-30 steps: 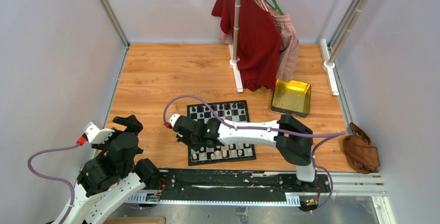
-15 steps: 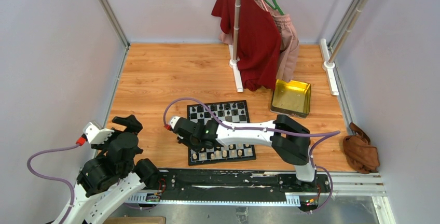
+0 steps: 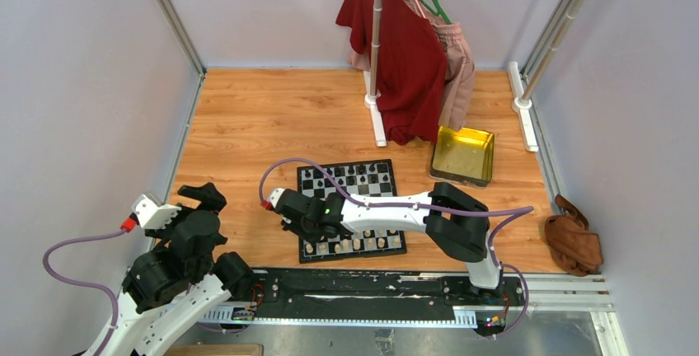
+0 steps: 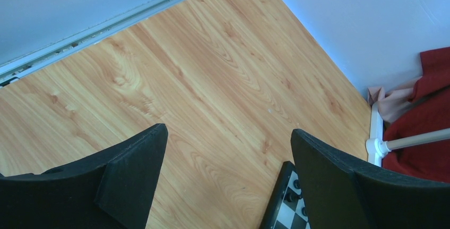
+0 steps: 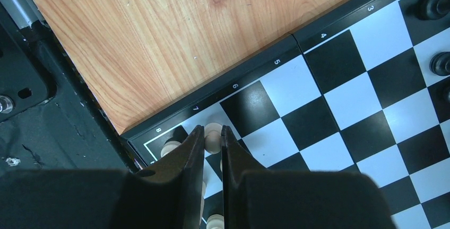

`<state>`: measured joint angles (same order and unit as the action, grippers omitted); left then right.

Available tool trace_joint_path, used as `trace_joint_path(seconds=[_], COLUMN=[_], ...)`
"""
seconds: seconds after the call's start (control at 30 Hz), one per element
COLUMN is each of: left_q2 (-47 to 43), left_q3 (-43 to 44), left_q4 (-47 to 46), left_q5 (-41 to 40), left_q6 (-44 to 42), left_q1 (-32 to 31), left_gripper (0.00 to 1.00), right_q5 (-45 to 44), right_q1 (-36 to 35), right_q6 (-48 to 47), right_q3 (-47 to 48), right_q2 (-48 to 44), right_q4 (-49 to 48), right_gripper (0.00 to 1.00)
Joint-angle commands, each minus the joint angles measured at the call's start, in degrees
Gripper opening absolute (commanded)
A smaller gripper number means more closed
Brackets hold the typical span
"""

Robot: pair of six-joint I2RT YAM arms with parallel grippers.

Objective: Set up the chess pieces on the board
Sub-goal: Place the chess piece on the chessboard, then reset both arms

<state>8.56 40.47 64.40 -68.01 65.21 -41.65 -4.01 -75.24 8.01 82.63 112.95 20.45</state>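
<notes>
Right gripper [image 5: 212, 142] hangs over the near-left corner of the board [image 5: 345, 99]. The jaws are drawn in narrow and pinch one pale pawn [image 5: 213, 131] near its top. The pawn sits squarely between my fingertips, upright as far as I can tell, with its long axis running along my fingers. It is above the edge-file square beside the printed 7. I cannot tell whether its base is touching the square or just clear of it.

The relation that matters is the pale neighbour [image 5: 170, 148] on the corner square by the 8. It stands just beside one of my fingers [image 5: 192, 147], and that finger swings out on that side when the jaws part. My judgement is to go straight down and let go gently, with no sideways travel.

The black chessmen [image 5: 436, 3] are well apart, toward the far rows.

Left gripper [image 4: 227, 133] is spread wide and holds nothing, over bare wooden table [image 4: 212, 75] off the board's left edge (only the board's corner shows in its view). The right arm is clearly the nearer one.
</notes>
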Motion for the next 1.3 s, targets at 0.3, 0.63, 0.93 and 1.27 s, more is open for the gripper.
trace_joint_path(seconds=[0.3,0.63,0.93,1.27], left_q2=[0.44,1.19,4.52,20.1], left_q3=[-0.3,1.11,3.32,-5.45], left_q4=[-0.42,-0.42,-1.98,-32.3], left_q5=[-1.8,-0.43,1.78,14.55], left_q6=[2.2,1.75,-1.24,-22.68], left_q1=[0.43,0.43,0.43,0.43], left_gripper=[0.97,1.0,1.0,1.0], right_q5=[-0.67,-2.3,-5.78,-17.49], right_q1=[-0.56,-0.56,-0.08,13.94], right_q6=[-1.71,-3.69,-4.29,-4.23], right_q3=[-2.19,-1.28,-1.9,-16.27], right_q2=[-1.45,-5.48,-12.19,-31.19], right_q4=[-0.32,0.63,0.89,-3.74], right_gripper=[0.32,0.45,0.46,0.46])
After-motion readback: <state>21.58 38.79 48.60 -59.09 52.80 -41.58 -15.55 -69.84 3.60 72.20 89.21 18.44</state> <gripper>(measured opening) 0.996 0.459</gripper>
